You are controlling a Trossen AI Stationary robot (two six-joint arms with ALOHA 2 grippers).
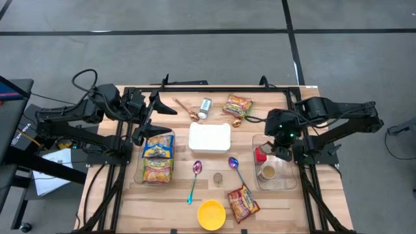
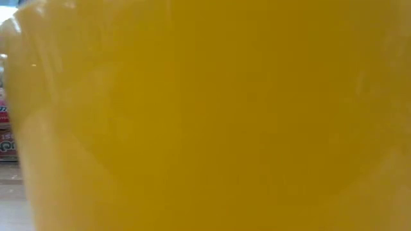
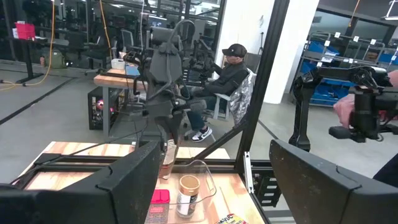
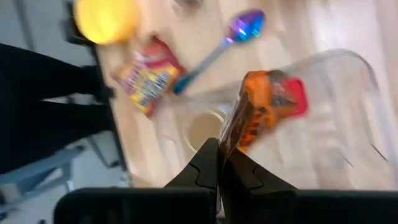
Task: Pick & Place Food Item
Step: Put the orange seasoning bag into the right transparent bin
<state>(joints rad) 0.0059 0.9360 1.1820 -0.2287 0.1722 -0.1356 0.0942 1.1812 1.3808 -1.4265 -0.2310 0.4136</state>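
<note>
My right gripper (image 4: 219,154) is shut on an orange-brown snack packet (image 4: 258,102) above the clear container (image 4: 351,118) at the table's right side. In that container stand a jar (image 4: 204,127) and a red item (image 4: 297,96). In the high view the gripper (image 1: 279,149) hides part of the packet. My left gripper (image 1: 149,120) hangs open and level at the left, above a clear container of noodle packets (image 1: 158,159). The yellow bowl (image 2: 205,115) fills the low view. My right gripper pinches one end of the packet (image 4: 229,144) between its two fingers. The fingers slant steeply down from above. The packet sticks out past the fingertips, lifted clear over the clear container's open top.
A white box (image 1: 209,136) lies mid-table, with two spoons (image 1: 195,179) (image 1: 237,170) toward the near edge. Snack packets lie at the far side (image 1: 239,105) and the near side (image 1: 243,203). A yellow bowl (image 1: 211,214) sits at the near edge, a small can (image 1: 205,107) at the far side.
</note>
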